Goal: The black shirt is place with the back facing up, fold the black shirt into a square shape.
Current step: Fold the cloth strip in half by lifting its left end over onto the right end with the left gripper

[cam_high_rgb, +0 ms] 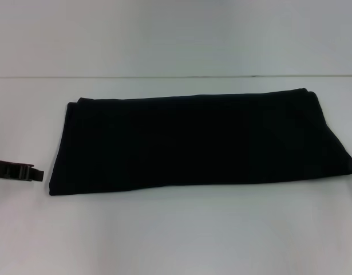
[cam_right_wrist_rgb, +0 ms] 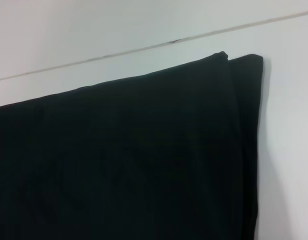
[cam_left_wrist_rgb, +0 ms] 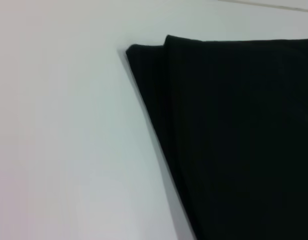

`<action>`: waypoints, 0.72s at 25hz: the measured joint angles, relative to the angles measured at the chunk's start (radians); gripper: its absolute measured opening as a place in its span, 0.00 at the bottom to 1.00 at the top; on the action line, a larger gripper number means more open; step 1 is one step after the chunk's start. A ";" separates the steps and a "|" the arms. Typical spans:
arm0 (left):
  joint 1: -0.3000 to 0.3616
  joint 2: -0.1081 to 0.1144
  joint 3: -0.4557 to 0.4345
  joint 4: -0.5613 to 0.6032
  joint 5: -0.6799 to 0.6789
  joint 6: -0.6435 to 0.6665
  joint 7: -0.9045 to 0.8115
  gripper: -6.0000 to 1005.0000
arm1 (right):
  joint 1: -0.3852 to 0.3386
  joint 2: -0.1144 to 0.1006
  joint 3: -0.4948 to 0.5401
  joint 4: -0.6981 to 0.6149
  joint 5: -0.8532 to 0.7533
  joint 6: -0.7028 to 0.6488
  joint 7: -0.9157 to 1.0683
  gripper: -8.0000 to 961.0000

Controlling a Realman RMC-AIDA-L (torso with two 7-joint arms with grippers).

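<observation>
We saw the black shirt (cam_high_rgb: 193, 140) folded into a long band on the white surface (cam_high_rgb: 176, 229); the left gripper (cam_high_rgb: 37, 173) waited just beside it, its jaws nearly shut.

Black shirt (cam_right_wrist_rgb: 123, 155), folded, filling most of the view, flat on a white table (cam_right_wrist_rgb: 289, 150). Two layered edges at one corner (upper layer set slightly in from the lower). Thin dark seam (cam_right_wrist_rgb: 159, 46) across the table beyond.
</observation>
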 joint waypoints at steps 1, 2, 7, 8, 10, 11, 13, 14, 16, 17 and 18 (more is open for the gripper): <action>0.001 0.000 0.000 0.002 0.000 0.000 0.000 0.05 | -0.001 0.000 0.001 0.000 0.000 -0.002 0.000 0.02; 0.001 0.001 -0.001 0.003 0.000 0.000 0.000 0.05 | -0.002 -0.001 0.002 0.000 0.000 -0.004 0.000 0.02; 0.001 0.001 -0.001 0.003 0.000 0.003 0.002 0.06 | -0.002 -0.002 0.003 0.000 0.000 -0.024 -0.006 0.02; 0.001 0.001 -0.002 0.005 -0.001 0.008 0.001 0.06 | -0.002 -0.002 0.004 0.000 0.000 -0.027 -0.004 0.02; 0.001 0.000 -0.014 0.019 -0.005 0.028 -0.005 0.06 | -0.002 -0.001 0.009 -0.010 0.000 -0.034 0.008 0.02; 0.000 0.001 -0.024 0.027 -0.006 0.041 -0.008 0.06 | -0.004 -0.002 0.013 -0.019 0.000 -0.037 0.012 0.02; -0.008 0.007 -0.061 0.043 -0.010 0.088 -0.010 0.06 | -0.011 -0.001 0.027 -0.044 0.000 -0.050 0.016 0.02; -0.012 0.010 -0.074 0.045 -0.012 0.105 -0.010 0.06 | -0.015 -0.001 0.038 -0.057 0.000 -0.056 0.016 0.02; -0.021 0.018 -0.105 0.048 -0.019 0.150 -0.013 0.06 | -0.023 0.002 0.065 -0.086 0.000 -0.073 0.014 0.02; -0.024 0.021 -0.121 0.049 -0.022 0.170 -0.014 0.06 | -0.027 0.004 0.084 -0.103 0.000 -0.090 0.011 0.06; -0.025 0.023 -0.137 0.051 -0.026 0.187 -0.017 0.06 | -0.030 0.006 0.104 -0.122 0.000 -0.108 0.008 0.11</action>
